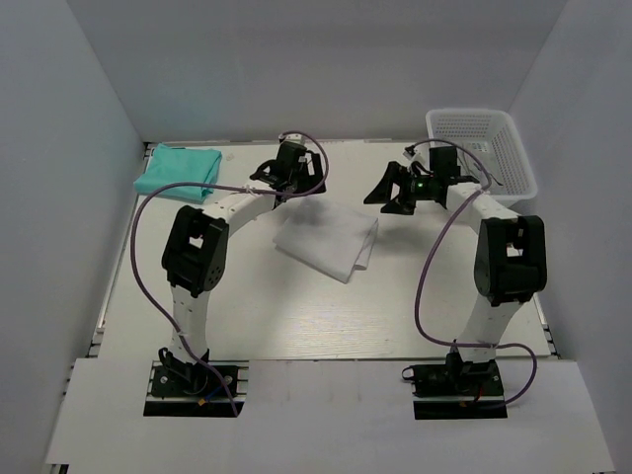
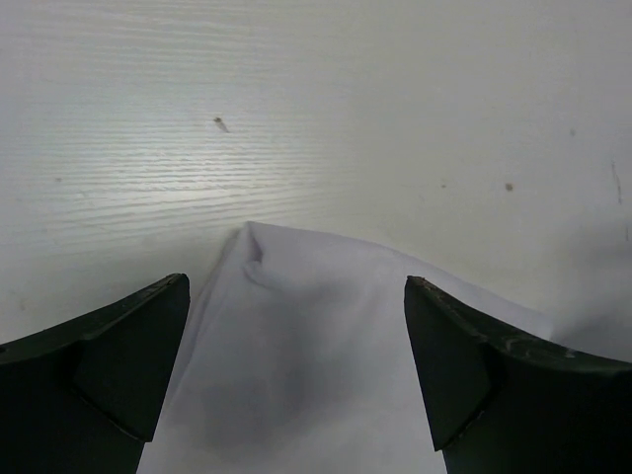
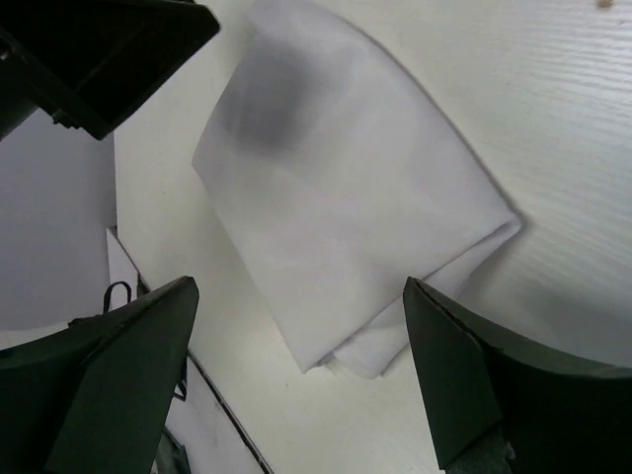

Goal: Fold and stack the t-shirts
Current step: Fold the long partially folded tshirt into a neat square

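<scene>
text: we are reading none in any view | labels, brands: we are making out none | numbers, signs: we are finding none legible

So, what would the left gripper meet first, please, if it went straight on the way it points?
The left gripper would probably meet the white t-shirt first, near its corner; depth is unclear.
</scene>
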{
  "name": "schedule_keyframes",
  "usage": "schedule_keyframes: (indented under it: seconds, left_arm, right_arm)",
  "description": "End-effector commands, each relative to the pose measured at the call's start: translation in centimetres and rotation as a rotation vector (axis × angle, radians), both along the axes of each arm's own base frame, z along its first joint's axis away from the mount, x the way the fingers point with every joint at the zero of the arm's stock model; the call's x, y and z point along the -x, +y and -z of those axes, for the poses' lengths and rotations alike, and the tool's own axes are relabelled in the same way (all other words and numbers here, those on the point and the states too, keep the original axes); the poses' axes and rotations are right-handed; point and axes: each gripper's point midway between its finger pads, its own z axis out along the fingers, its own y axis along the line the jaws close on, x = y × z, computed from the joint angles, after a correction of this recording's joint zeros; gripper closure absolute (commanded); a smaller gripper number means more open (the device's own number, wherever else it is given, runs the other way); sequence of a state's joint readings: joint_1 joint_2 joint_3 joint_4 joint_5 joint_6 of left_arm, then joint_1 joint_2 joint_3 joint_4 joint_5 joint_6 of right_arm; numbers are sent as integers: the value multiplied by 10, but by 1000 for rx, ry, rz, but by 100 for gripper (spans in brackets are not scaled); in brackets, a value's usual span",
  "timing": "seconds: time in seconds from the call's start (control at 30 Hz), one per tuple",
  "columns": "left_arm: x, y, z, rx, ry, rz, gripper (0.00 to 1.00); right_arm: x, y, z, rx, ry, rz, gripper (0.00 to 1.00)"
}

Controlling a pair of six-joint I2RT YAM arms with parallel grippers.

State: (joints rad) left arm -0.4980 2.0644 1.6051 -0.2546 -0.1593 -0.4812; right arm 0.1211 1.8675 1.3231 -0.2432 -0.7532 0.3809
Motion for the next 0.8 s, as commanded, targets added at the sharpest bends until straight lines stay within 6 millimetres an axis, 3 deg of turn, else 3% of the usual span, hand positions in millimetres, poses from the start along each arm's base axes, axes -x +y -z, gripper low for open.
schedule_keyframes:
  seconds: [0.0,0.2,0.37,0.47,0.63,0.67,0.7,0.73,0.77]
  left_arm:
    - [12,-25,-19,75,-20,129,0]
    - [22,-35,28,82,72,189,0]
    - [42,-17,75,53,190,171,0]
    - [58,-10,91,40,237,175,0]
    - [103,-15,84,105,286,234,0]
    - [107,-19,74,134,271,259,0]
    - [107,-19,52,161,230,256,0]
    - [112,-17,46,164,222,257,0]
    - [113,-16,36,172,203,260,0]
  right_arm:
    - [17,7,14,45,19,-14,10]
    - [26,32,44,-8,85,-115,10]
    - [24,26,82,23,170,-92,10]
    - [25,19,101,71,193,-72,10]
    - [17,8,109,133,156,-74,10]
    - [17,12,105,145,138,-90,10]
    - [16,11,104,163,110,-104,10]
    - [14,9,100,187,96,-103,10]
    - [11,9,84,192,52,-109,10]
